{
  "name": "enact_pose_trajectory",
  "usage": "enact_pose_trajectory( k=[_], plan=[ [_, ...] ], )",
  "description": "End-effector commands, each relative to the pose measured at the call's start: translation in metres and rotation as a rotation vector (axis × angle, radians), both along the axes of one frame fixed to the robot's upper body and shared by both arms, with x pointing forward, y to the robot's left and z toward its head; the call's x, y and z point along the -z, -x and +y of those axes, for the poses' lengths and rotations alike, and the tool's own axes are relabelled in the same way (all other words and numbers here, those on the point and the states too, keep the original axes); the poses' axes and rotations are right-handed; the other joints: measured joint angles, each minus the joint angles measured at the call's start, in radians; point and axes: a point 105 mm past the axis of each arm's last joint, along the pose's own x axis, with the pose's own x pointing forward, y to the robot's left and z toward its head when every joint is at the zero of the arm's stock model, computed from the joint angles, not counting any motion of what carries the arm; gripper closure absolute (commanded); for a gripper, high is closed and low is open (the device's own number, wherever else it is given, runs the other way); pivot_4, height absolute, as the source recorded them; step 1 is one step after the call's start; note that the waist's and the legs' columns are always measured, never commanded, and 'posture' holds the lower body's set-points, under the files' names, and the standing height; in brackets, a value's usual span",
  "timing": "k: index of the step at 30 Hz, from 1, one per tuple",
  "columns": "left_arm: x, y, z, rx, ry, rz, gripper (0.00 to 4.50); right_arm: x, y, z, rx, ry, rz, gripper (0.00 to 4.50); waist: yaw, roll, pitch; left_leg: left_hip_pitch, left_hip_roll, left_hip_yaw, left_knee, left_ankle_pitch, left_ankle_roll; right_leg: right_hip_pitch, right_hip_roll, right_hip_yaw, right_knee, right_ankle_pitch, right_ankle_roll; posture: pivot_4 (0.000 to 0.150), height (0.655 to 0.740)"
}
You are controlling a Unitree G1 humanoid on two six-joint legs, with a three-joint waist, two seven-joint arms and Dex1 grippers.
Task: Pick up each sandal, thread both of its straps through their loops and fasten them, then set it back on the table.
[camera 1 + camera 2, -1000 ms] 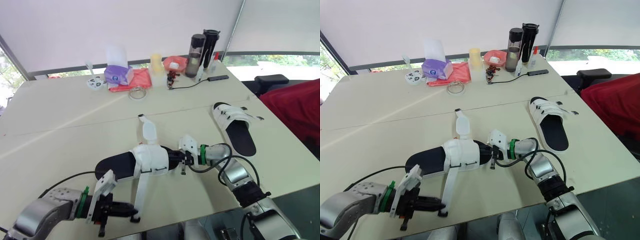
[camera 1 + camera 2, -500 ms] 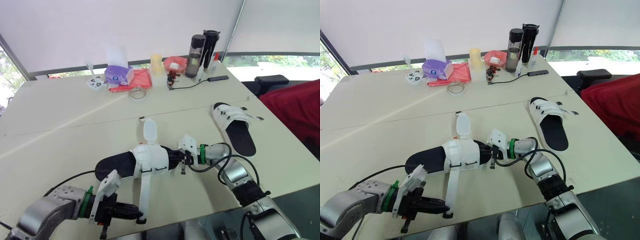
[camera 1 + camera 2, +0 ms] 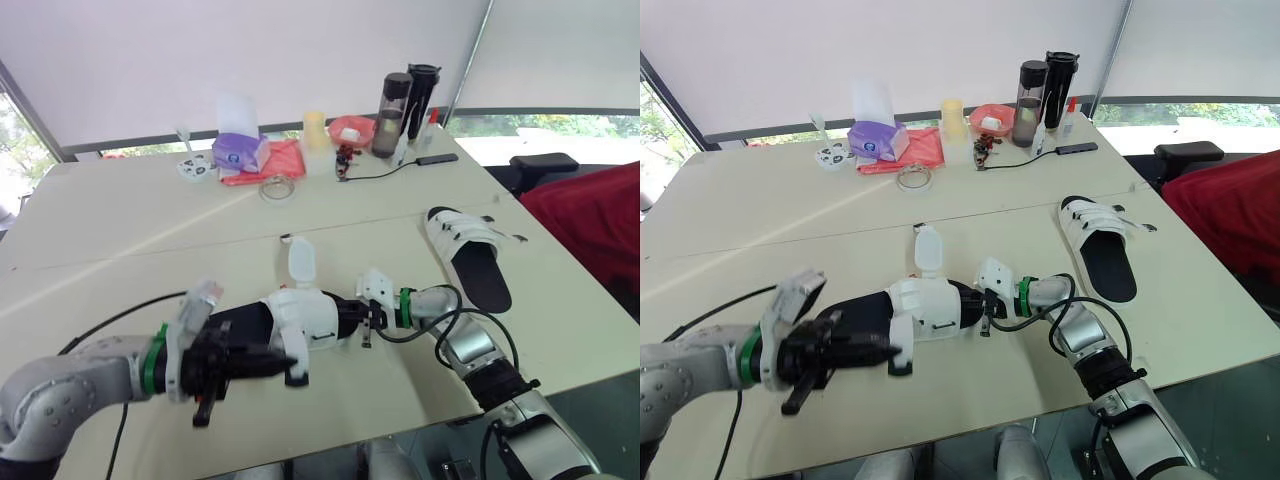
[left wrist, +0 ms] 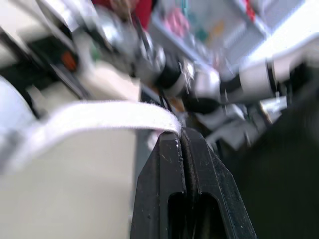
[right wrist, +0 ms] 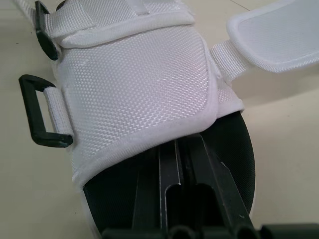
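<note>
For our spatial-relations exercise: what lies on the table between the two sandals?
Left eye view: the right gripper, holding the near sandal, and its looped black cable.

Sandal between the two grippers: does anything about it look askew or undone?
Yes. The sandal has both straps undone: the far strap sticks out loose, the near strap is pinched in the left gripper, and a black loop has nothing threaded through it.

light: bright, even daylight | source: windows (image 3: 545, 124) behind table (image 3: 120, 230) | shadows: soft, faint
</note>
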Motion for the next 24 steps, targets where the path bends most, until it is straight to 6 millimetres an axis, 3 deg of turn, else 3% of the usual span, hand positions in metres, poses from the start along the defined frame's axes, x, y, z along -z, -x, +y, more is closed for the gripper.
enact_pose_trajectory(
  k=[1,4,7,12,17,21,24],
  plan=[
    [-0.015,-0.014,0.002,-0.046,0.069,-0.031,4.49,0.050,0.008,-0.017,0.064,0.146,0.140,4.46,-0.004,0.000,0.000,0.000,0.000,0.001,0.000,0.000,0.000,0.003,0.000,0.000,-0.001,0.000,0.000,0.150,0.7400],
    [-0.010,-0.029,0.000,-0.101,0.058,-0.022,4.49,0.050,0.009,-0.018,0.064,0.148,0.138,4.46,-0.003,-0.001,0.000,0.000,-0.002,0.000,-0.001,0.000,0.001,0.004,0.000,0.001,0.000,0.000,0.000,0.150,0.7400],
    [0.007,-0.059,0.004,-0.234,0.032,0.024,4.49,0.050,0.009,-0.019,0.068,0.148,0.138,4.46,0.004,-0.001,0.000,0.002,-0.003,0.000,-0.001,0.001,0.001,0.004,0.001,0.001,0.003,0.000,0.000,0.150,0.7400],
    [0.023,-0.078,0.006,-0.313,0.017,0.072,4.49,0.050,0.009,-0.019,0.071,0.147,0.137,4.46,0.003,-0.001,-0.001,0.002,-0.003,-0.001,0.000,0.000,0.000,0.004,0.003,0.001,0.004,0.000,0.000,0.150,0.7400],
    [0.034,-0.085,0.010,-0.343,0.017,0.097,4.49,0.050,0.009,-0.019,0.072,0.146,0.137,4.46,0.003,-0.001,-0.001,0.002,-0.002,-0.001,0.000,0.000,0.000,0.004,0.003,0.001,0.003,0.000,0.000,0.150,0.7400],
    [0.030,-0.085,0.008,-0.330,0.047,0.094,3.17,0.050,0.010,-0.019,0.071,0.147,0.136,4.46,0.003,-0.002,-0.002,0.002,-0.002,-0.001,0.000,0.000,0.000,0.005,0.003,0.001,0.003,0.000,0.000,0.150,0.7400],
    [0.024,-0.087,0.014,-0.346,0.095,0.104,1.62,0.051,0.010,-0.019,0.071,0.148,0.136,4.46,0.003,-0.002,-0.001,0.002,-0.002,-0.001,0.000,0.000,0.000,0.005,0.002,0.001,0.003,0.000,0.000,0.150,0.7400]
  ],
)
